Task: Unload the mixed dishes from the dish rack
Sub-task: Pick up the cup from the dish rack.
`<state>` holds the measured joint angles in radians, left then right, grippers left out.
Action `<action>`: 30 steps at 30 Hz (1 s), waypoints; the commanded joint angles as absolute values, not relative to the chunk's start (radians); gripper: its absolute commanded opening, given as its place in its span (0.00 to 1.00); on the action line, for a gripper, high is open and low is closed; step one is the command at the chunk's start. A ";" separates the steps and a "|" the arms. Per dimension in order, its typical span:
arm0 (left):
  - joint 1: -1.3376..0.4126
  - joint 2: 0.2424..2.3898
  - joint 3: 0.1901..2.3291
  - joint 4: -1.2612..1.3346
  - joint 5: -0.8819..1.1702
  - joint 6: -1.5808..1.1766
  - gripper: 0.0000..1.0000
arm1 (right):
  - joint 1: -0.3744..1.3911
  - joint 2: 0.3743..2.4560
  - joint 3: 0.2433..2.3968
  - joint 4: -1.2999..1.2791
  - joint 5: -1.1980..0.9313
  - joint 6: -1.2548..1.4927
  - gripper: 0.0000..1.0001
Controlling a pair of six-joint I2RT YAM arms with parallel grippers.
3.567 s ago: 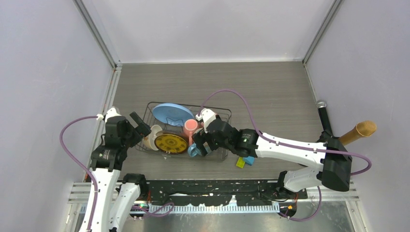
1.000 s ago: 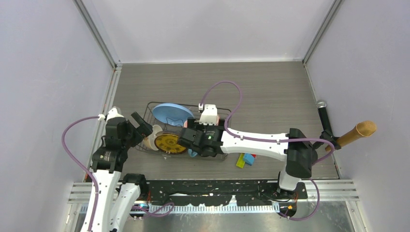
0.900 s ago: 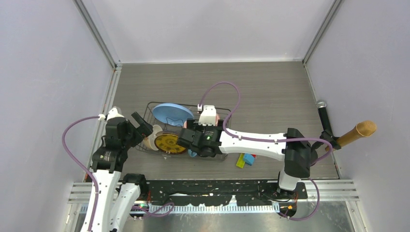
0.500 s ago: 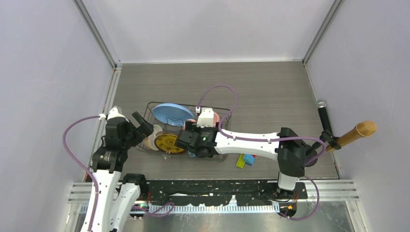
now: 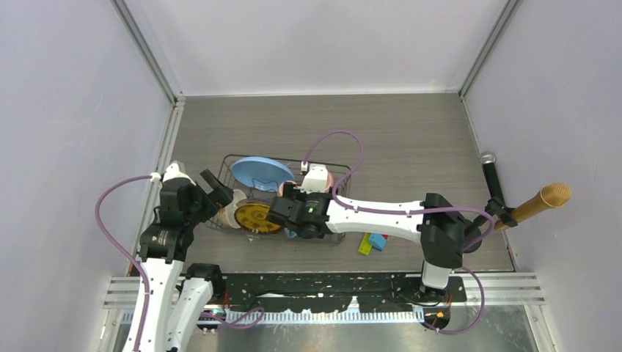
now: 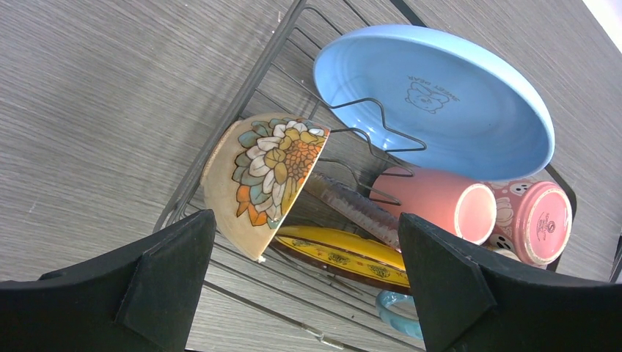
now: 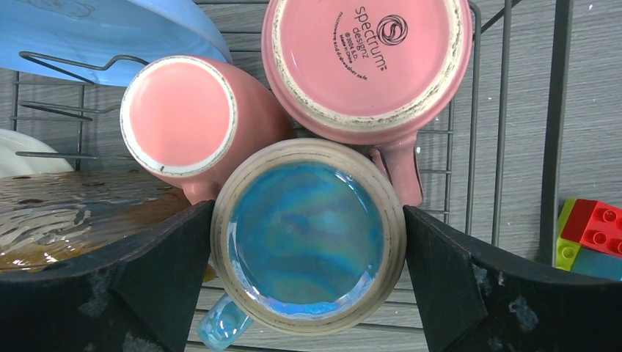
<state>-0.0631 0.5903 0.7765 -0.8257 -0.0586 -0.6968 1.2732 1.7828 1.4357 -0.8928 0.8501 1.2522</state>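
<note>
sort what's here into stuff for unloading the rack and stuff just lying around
For the job: dish rack, light blue plate, yellow plate, cream bowl, salmon mug, pink mug, blue mug.
Lying about: toy blocks, brown tube, black rod.

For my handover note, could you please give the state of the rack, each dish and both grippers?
dish rack, loaded.
light blue plate, leaning on edge.
yellow patterned plate, tilted.
cream floral bowl, on its side.
salmon mug, bottom up.
speckled pink mug, bottom up.
blue mug, bottom up, ungripped.
left gripper, open, empty.
right gripper, open, straddling blue mug.
</note>
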 commanded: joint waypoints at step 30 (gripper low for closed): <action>-0.059 0.599 0.776 -0.791 -0.065 -0.685 0.99 | 1.241 1.823 1.377 -0.959 0.702 1.238 0.75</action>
